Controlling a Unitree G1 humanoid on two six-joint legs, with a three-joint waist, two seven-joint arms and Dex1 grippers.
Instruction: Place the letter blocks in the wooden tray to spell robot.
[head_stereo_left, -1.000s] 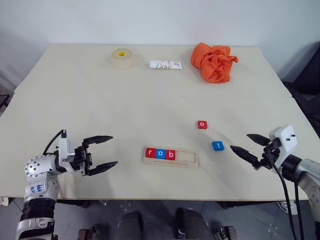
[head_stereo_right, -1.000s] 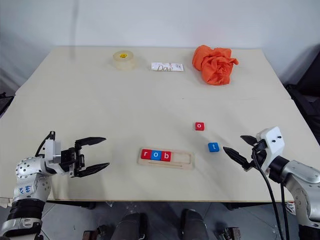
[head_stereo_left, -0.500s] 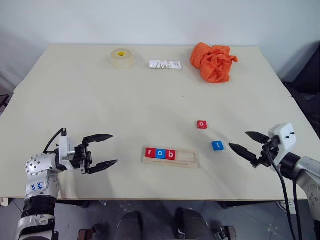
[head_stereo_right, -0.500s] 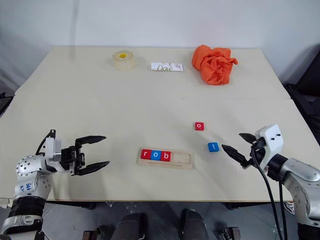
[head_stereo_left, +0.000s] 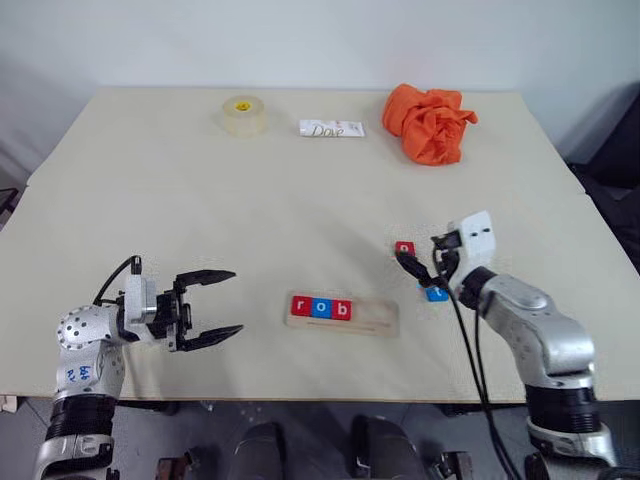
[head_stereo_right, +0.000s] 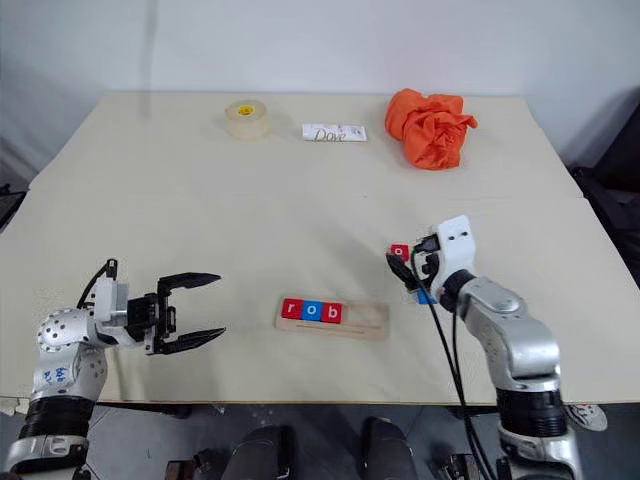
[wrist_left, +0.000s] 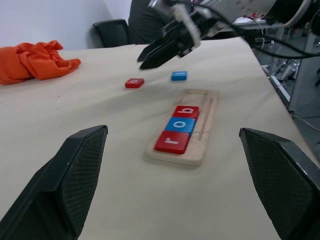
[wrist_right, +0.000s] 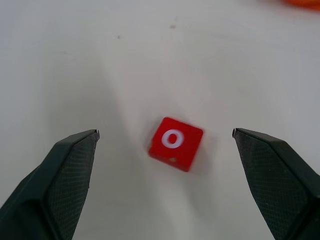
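Observation:
The wooden tray (head_stereo_left: 376, 318) lies near the table's front edge, with the red r (head_stereo_left: 301, 306), blue o (head_stereo_left: 320, 308) and red b (head_stereo_left: 341, 309) letter blocks in its left half. A loose red o block (head_stereo_left: 404, 247) sits up and to the right of it. The blue t block (head_stereo_left: 436, 295) is partly covered by my right arm. My right gripper (head_stereo_left: 416, 254) hovers open over the red o block (wrist_right: 175, 143), which lies between its fingers (wrist_right: 60, 185), untouched. Left of the tray, my left gripper (head_stereo_left: 236, 301) is open and empty, pointing at the tray.
At the table's far edge stand a tape roll (head_stereo_left: 244, 115), a white Dove packet (head_stereo_left: 331, 129) and a crumpled orange cloth (head_stereo_left: 430, 122). Bare tabletop lies between my left gripper and the tray. The tray's right half (wrist_left: 207, 105) holds nothing.
My right gripper has swung in from the table's right side, leftward and forward, to the red o block, still open. The left gripper has hardly moved. No block has shifted.

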